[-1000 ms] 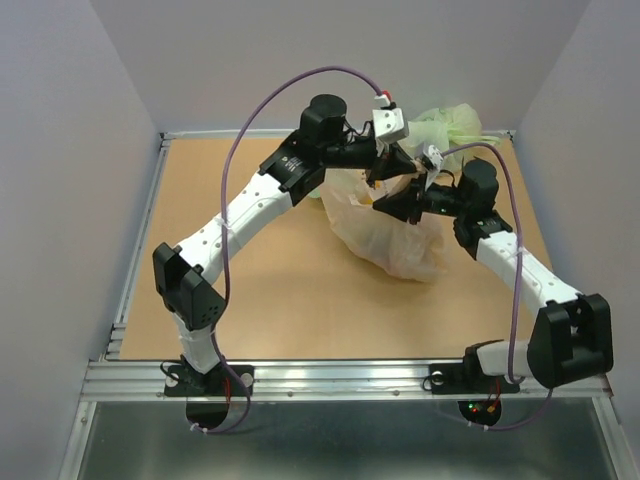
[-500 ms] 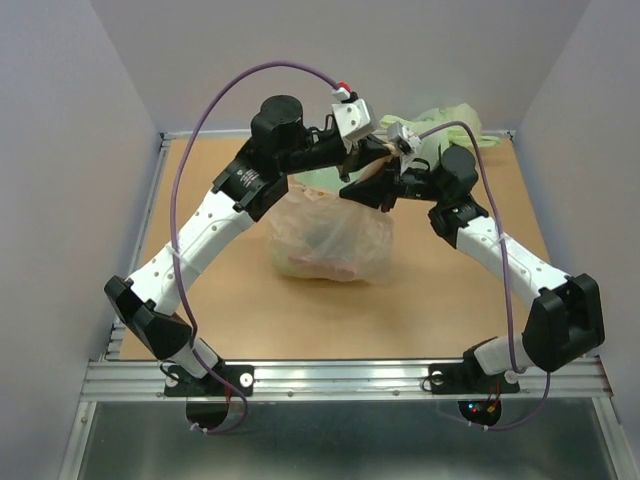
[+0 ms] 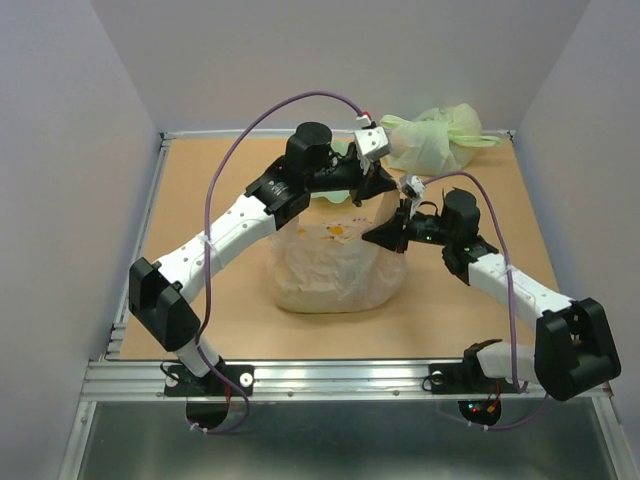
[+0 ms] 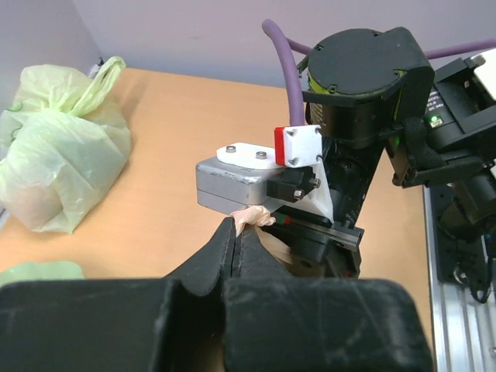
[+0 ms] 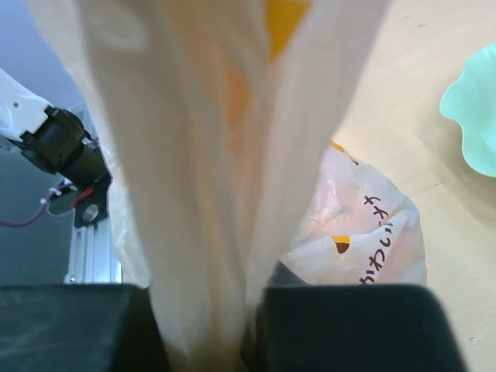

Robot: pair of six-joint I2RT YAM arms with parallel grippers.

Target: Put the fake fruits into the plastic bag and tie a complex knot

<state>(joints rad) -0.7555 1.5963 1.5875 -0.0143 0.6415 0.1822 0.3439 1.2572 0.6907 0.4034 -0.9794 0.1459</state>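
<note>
Top external — two plastic bags [image 3: 335, 265]

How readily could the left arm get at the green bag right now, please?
Probably not readily: the left gripper is shut on the beige bag, though the green bag lies near.

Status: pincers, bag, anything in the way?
Left pincer shut on plastic bag top. Right pincer shut on bag handle. Bag upright, bulging; no knot visible. Green knotted bag far back, apart.
</note>
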